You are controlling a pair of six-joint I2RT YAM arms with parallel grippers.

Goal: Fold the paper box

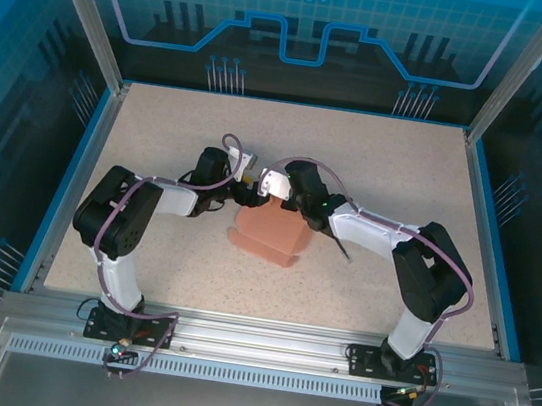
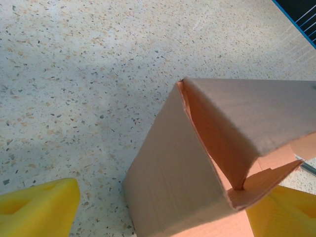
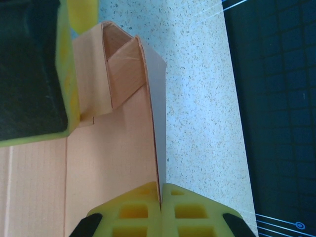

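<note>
Salmon-pink thin cardboard, creased into a half-raised rectangular paper box point(image 1: 269, 233), is sitting at the middle of the speckled beige desk point(image 1: 407, 172), with one end gaping open. From above, the box is lying just on the near side of both claws, its long axis appearing to run from under them toward the near right. The right claw point(image 3: 160, 200) is clenching one thin upright wall of the box edge-on between its yellow fingers point(image 3: 133, 215), so that wall is standing pinned while a short inner flap is leaning into the open end. The left claw point(image 2: 158, 212) is hanging released, its fingers spread wide to either side of the box. Bare desk is showing between its left-hand finger and the cardboard, and whether the other finger is touching I cannot tell. In my judgement the left claw is sitting nearer the open end, so the coming tuck is turning on that end lying straight ahead of it, between its fingers. A thin dark stick point(image 1: 342, 245) is lying on the desk just beside the box on the right, under the right arm, and is probably not getting in the way. The loose flap itself is looking like the likelier snag, since it could be buckling instead of folding along its crease.
</note>
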